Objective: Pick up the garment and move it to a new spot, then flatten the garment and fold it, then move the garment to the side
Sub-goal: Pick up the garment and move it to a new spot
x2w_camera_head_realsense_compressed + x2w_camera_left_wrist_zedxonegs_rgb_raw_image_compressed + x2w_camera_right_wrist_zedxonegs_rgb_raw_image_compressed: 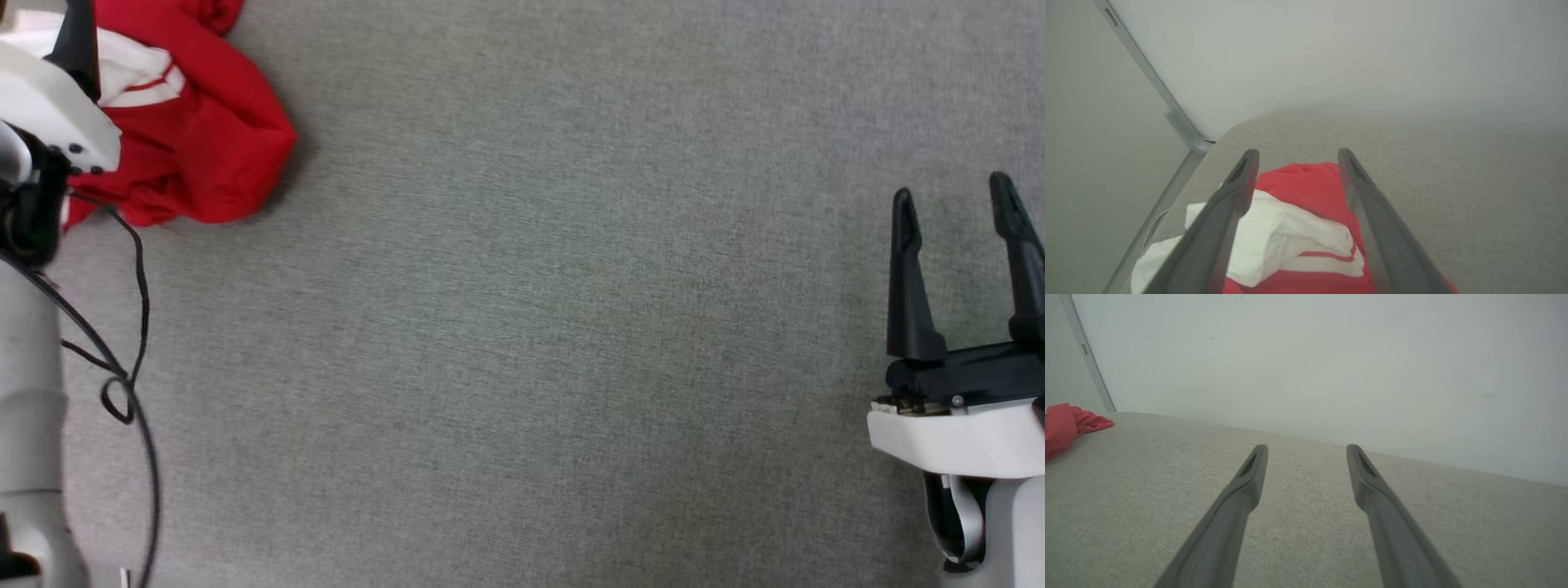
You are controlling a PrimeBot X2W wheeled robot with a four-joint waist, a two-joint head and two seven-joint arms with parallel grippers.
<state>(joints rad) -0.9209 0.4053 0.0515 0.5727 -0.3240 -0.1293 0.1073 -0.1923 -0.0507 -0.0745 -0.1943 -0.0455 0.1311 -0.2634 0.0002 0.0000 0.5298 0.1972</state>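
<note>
Garment (204, 139) lies far left on the table (571, 327).

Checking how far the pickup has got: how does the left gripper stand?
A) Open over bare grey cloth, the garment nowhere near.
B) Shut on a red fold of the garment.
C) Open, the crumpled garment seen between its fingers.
C: in the left wrist view the left gripper has its fingers wide apart, and the garment, white sleeve and red cloth, shows between them unclamped.

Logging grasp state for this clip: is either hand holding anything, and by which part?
Nothing is held. The left hand hangs open over the crumpled garment; the right hand is open above the grey surface.
</note>
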